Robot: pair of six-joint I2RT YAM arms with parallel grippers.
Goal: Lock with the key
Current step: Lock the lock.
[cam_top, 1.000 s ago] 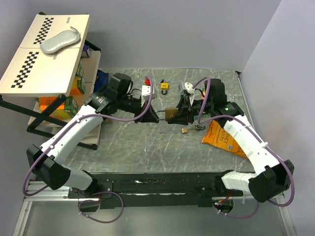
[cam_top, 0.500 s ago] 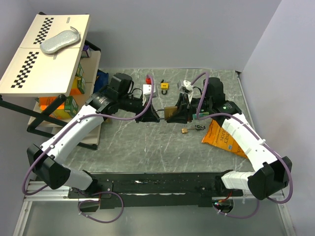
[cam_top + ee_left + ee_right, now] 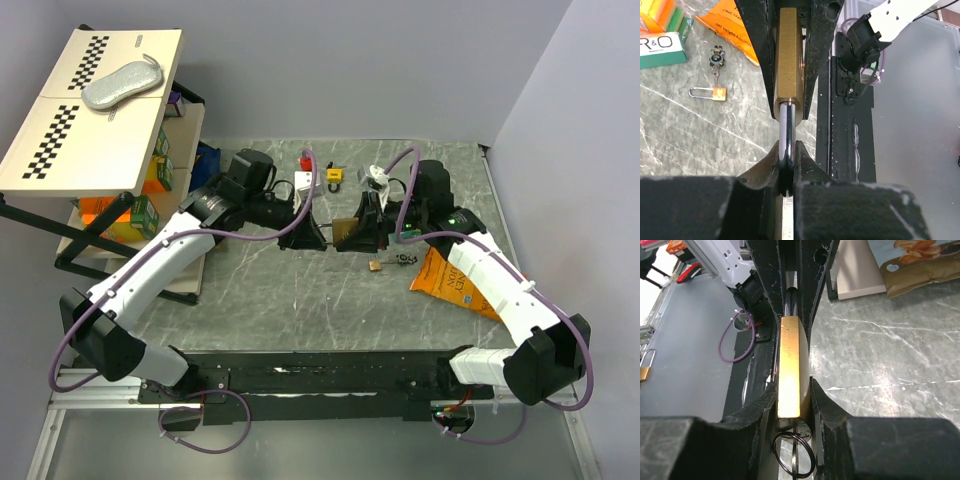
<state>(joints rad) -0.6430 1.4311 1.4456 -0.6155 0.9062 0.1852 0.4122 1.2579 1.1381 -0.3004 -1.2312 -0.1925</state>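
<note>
A big brass padlock (image 3: 345,231) hangs above the table between my two grippers. My left gripper (image 3: 318,238) is shut on its steel shackle (image 3: 786,135), seen in the left wrist view (image 3: 786,152). My right gripper (image 3: 362,234) is shut on the brass body (image 3: 789,365), seen in the right wrist view (image 3: 791,389). A key (image 3: 801,431) with a black ring (image 3: 793,456) sits at the bottom of the body, between the right fingers. The brass body (image 3: 789,60) also shows in the left wrist view, clamped between the right gripper's black fingers (image 3: 819,50).
A small brass padlock (image 3: 376,265) and a key bunch (image 3: 403,260) lie on the table beside an orange bag (image 3: 455,285). A yellow padlock (image 3: 333,176) and a red one (image 3: 303,163) lie at the back. A shelf with boxes (image 3: 150,190) stands at the left.
Both grippers and the padlock have barely moved. Both grips are unchanged.
</note>
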